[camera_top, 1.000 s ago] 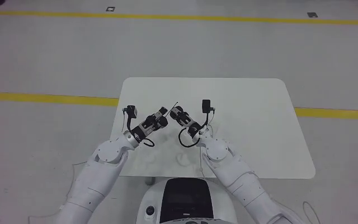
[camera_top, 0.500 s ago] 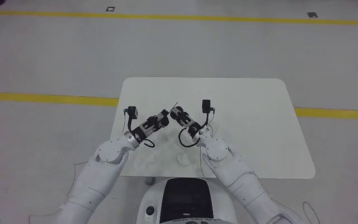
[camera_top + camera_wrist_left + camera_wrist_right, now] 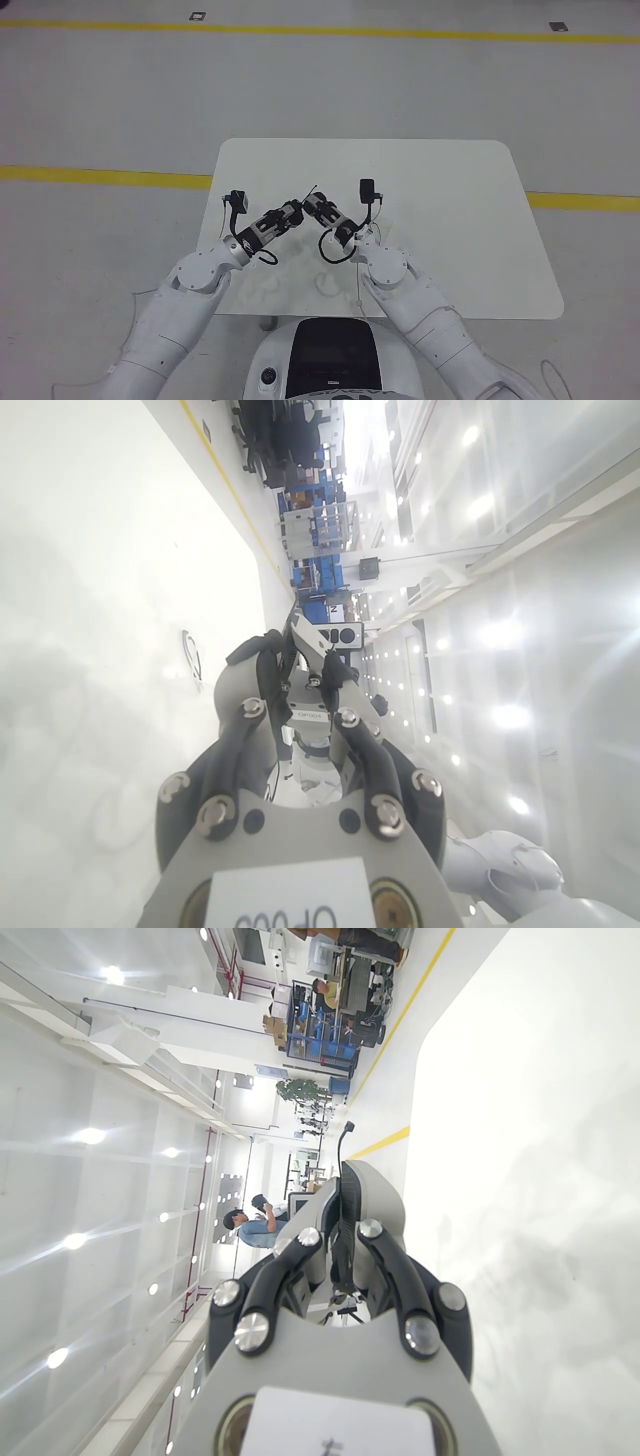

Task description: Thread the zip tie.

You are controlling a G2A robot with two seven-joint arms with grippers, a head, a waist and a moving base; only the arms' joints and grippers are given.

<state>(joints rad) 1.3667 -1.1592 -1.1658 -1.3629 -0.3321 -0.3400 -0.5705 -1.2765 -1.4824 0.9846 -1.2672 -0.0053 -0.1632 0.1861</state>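
Grippers number 2. The right gripper (image 3: 343, 1174) is pinched together on the 1 black zip tie (image 3: 341, 1148), whose blocky end sticks out past its tip, in the air above the 1 white table (image 3: 450, 200). Just beside it, tip to tip, is the left gripper (image 3: 295, 211); that one is still slightly apart and closing. The tie's lower length is hidden inside the grip.

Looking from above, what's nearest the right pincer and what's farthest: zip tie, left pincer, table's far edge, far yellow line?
1. zip tie, in the right pincer
2. left pincer, just beside
3. table's far edge, ahead
4. far yellow line, floor beyond
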